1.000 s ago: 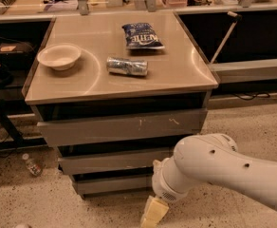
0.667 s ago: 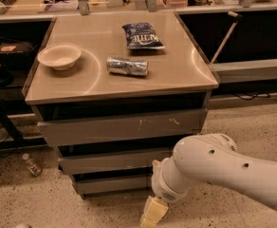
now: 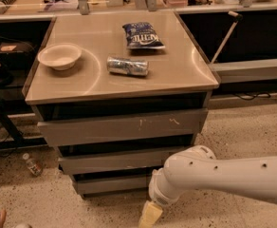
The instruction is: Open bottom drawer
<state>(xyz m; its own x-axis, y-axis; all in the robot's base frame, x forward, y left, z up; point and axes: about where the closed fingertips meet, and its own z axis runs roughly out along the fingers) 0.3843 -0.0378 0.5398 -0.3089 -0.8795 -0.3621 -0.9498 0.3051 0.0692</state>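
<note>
The grey cabinet has three slanted, handleless drawer fronts. The bottom drawer [image 3: 112,184] is the lowest and narrowest front, plain grey, and it sits closed just above the floor. My white arm [image 3: 224,175] reaches in from the right at floor level. My gripper [image 3: 149,215] hangs at the frame's lower edge, just in front of and below the bottom drawer's right part. Only one cream-coloured finger [image 3: 150,213] shows; the rest is cut off by the frame.
On the cabinet top [image 3: 186,75] lie a white bowl [image 3: 59,56], a crushed can [image 3: 127,66] and a blue chip bag [image 3: 142,35]. The top drawer [image 3: 124,126] has white scratches; the middle drawer [image 3: 115,159] sits below it. A small bottle [image 3: 32,165] lies on the floor at left.
</note>
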